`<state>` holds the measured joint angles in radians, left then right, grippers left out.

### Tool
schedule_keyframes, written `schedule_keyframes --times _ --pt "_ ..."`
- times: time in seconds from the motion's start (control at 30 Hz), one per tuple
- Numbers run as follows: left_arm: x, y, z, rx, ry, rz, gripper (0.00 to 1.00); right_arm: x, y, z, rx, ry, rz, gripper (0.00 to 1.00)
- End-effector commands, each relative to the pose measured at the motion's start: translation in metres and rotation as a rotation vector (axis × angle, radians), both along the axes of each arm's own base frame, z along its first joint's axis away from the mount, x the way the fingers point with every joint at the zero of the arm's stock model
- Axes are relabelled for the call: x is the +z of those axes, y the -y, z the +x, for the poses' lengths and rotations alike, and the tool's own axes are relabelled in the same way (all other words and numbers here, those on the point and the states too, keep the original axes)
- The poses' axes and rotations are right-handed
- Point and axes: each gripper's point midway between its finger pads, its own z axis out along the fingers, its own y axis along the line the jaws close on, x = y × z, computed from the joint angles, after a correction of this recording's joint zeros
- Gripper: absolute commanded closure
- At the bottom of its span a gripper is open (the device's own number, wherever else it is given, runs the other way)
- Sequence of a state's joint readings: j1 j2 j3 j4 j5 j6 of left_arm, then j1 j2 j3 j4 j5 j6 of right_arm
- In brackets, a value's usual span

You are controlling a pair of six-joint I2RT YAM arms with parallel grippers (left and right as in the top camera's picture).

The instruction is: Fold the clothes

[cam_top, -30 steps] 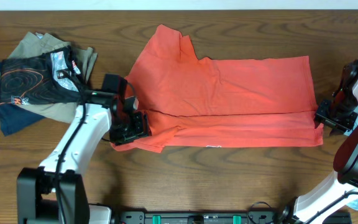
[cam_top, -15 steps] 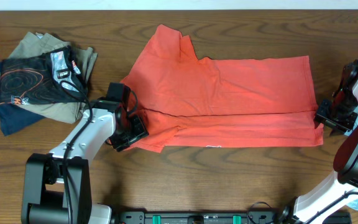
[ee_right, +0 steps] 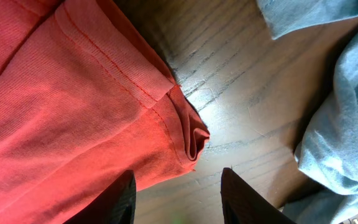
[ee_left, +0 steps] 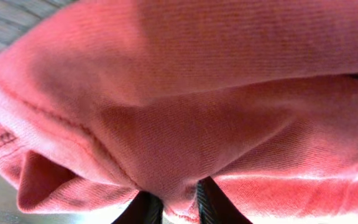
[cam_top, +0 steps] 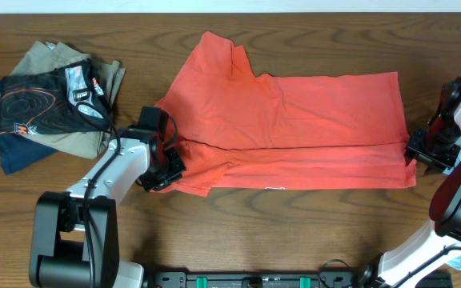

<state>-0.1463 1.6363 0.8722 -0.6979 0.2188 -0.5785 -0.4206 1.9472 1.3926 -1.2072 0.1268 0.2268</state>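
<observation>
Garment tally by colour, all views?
coral-red shirt: 1
khaki garment: 1
navy garment: 1
black printed garment: 1
light-blue cloth: 1
Total: 5

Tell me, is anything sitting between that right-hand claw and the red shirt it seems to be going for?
Nothing visible does. The right gripper is open and faces the hem corner of the red T-shirt, with only bare table between them. The light-blue cloth lies off to one side, not in the path.
</observation>
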Motion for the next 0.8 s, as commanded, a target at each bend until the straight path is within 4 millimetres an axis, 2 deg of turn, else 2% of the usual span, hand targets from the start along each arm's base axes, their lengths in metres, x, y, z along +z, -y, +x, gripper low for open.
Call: schedule_keyframes --times 0.0,0.37,0.43,0.53,0.63,0.77 --pt "0.002 0.011 -0.003 -0.012 -0.007 -0.063 0.81 0.007 0.007 0.002 -0.022 0.028 -0.01 0.57" --pt "0.016 0.015 -0.003 -0.013 0.02 -0.091 0.81 0.007 0.007 0.002 -0.022 0.028 -0.01 0.58" --pt "0.016 0.015 -0.003 -0.013 0.022 -0.093 0.92 0.007 0.007 0.002 -0.022 0.028 -0.01 0.58" --pt "0.021 0.026 0.0 -0.019 0.03 -0.157 0.94 0.007 0.007 0.002 -0.022 0.028 -0.01 0.58" --pt "0.041 0.05 0.024 -0.077 0.126 -0.292 0.94 0.007 0.007 0.002 -0.022 0.028 -0.01 0.58" --pt "0.083 0.067 0.084 -0.124 0.37 -0.376 0.94 0.007 0.007 0.002 -0.022 0.028 -0.01 0.58"
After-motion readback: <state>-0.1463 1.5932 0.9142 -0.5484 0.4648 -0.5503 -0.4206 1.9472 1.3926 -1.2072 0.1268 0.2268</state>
